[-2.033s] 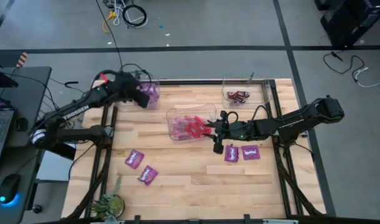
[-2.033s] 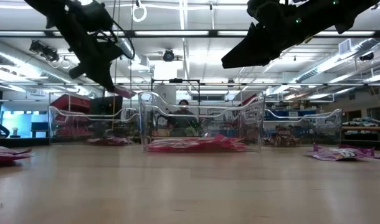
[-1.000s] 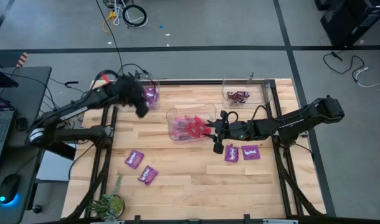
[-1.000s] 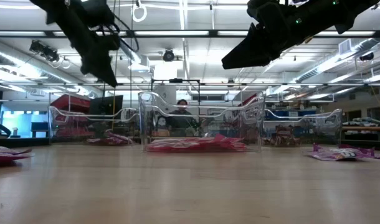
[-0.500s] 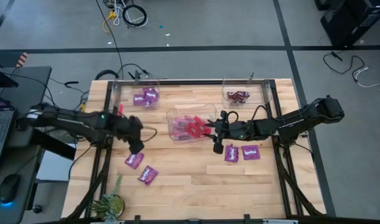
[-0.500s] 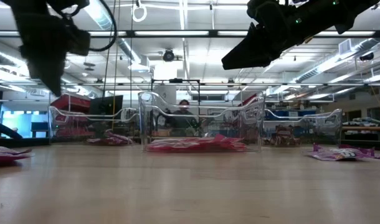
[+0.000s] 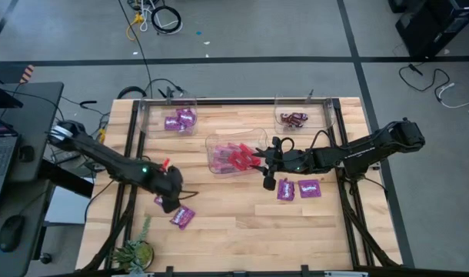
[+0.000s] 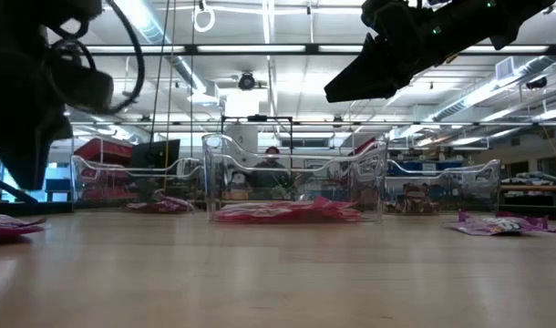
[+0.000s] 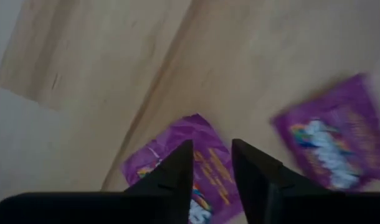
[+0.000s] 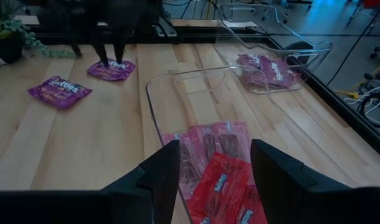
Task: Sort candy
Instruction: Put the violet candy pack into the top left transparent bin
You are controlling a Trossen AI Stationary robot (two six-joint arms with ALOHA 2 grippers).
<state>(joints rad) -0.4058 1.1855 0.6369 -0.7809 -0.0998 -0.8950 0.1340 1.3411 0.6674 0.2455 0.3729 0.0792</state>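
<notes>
The candy lies in flat shiny packets. Two purple packets [image 7: 159, 201] [image 7: 182, 217] rest flat on the wood near the table's left near corner, and two more [image 7: 286, 190] [image 7: 309, 188] lie right of centre. My left gripper [image 9: 212, 171] hangs open, pointing down just over the first purple packet [image 9: 205, 158], clear of it; the right wrist view shows it [image 10: 108, 60] from afar. My right gripper [image 10: 218, 177] waits open above the middle bin's red packets [image 10: 224, 168], with nothing between its fingers.
Three clear bins stand on the table: one at the far left [image 7: 179, 121] with purple packets, a middle one [image 7: 234, 158] with red ones, one at the far right [image 7: 294, 118] with dark ones. A potted plant [image 7: 134, 252] sits at the near left corner.
My left gripper has swung from the far-left bin toward the table's near edge and come down over a purple packet, tipping to point more steeply down. My right arm has kept still.
</notes>
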